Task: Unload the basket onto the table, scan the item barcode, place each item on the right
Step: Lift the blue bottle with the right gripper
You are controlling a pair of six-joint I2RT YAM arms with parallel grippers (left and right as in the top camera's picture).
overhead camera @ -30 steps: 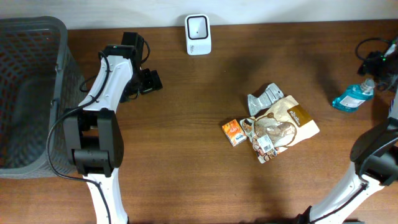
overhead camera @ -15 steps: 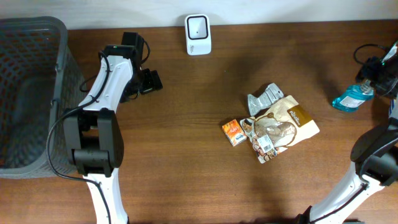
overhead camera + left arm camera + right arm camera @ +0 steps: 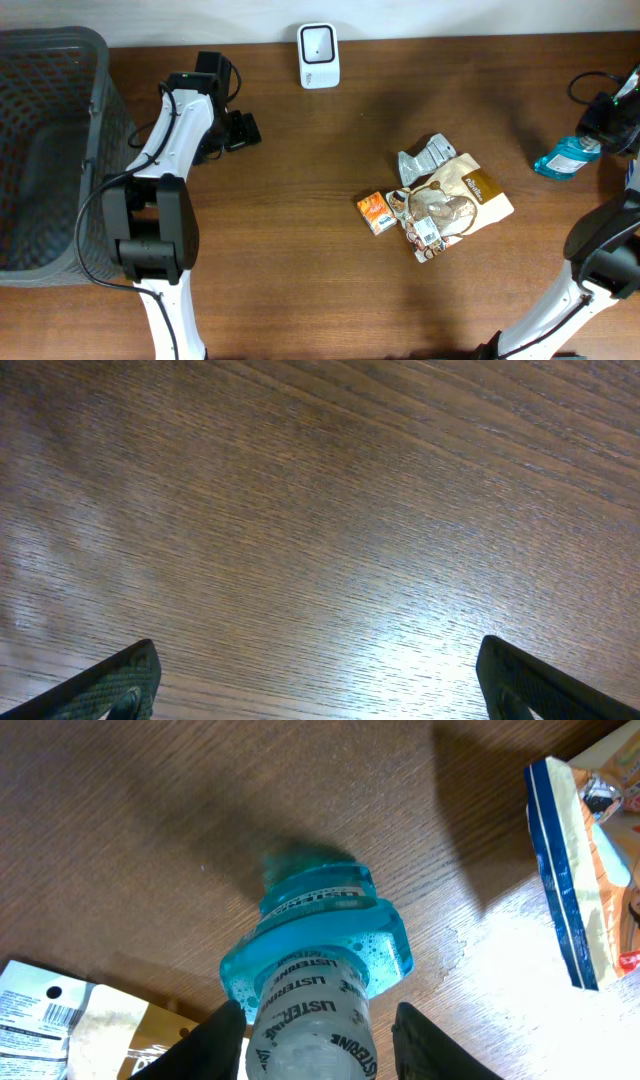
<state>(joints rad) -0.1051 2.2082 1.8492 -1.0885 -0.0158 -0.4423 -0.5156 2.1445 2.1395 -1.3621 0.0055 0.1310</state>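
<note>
The mouthwash bottle (image 3: pixel 315 950) stands at the right edge of the table (image 3: pixel 300 260). The right gripper's (image 3: pixel 320 1045) fingers (image 3: pixel 215 1040) flank its white cap; whether they pinch it, I cannot tell. The left gripper's (image 3: pixel 320 695) fingers are spread wide over bare wood. The scanner (image 3: pixel 318 42) stands at the far edge.

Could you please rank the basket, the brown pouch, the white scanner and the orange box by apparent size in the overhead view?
Largest to smallest:
basket
brown pouch
white scanner
orange box
The last two look clearly different in size.
</note>
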